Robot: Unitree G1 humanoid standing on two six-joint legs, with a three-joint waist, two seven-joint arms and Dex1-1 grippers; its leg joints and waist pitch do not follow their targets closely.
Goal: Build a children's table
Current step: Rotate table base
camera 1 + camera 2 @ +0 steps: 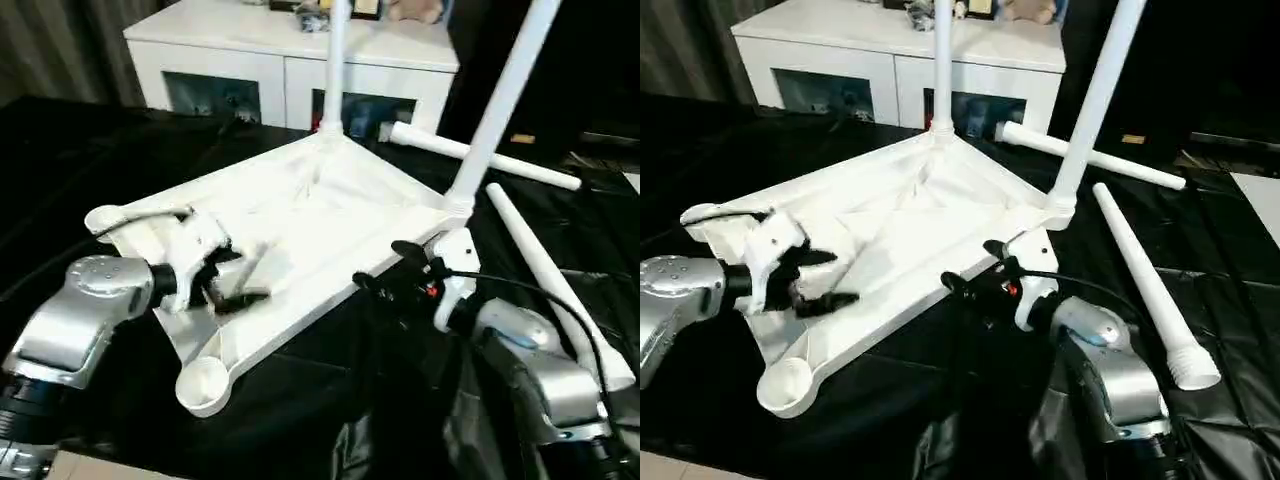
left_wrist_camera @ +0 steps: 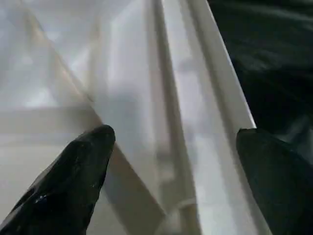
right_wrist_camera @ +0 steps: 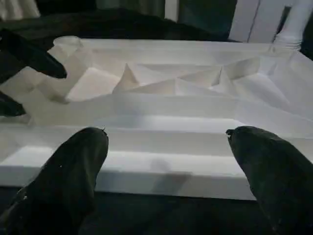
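White ribbed plastic, the tabletop (image 1: 300, 220) lies underside up on a black cloth (image 1: 90, 160). Over its left end the left gripper (image 1: 818, 278) hovers, fingers spread, empty. At its near edge the right gripper (image 1: 975, 268) points inward, parted, holding nothing. Two tapered legs (image 1: 335, 65) stand in its far sockets; two loose legs (image 1: 1145, 285) lie to its right.

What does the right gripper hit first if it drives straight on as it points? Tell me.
Most likely the tabletop's near side rim. The right gripper is open and faces that rim squarely in its wrist view, with the ribbed underside beyond. How far off the rim is, I cannot tell.
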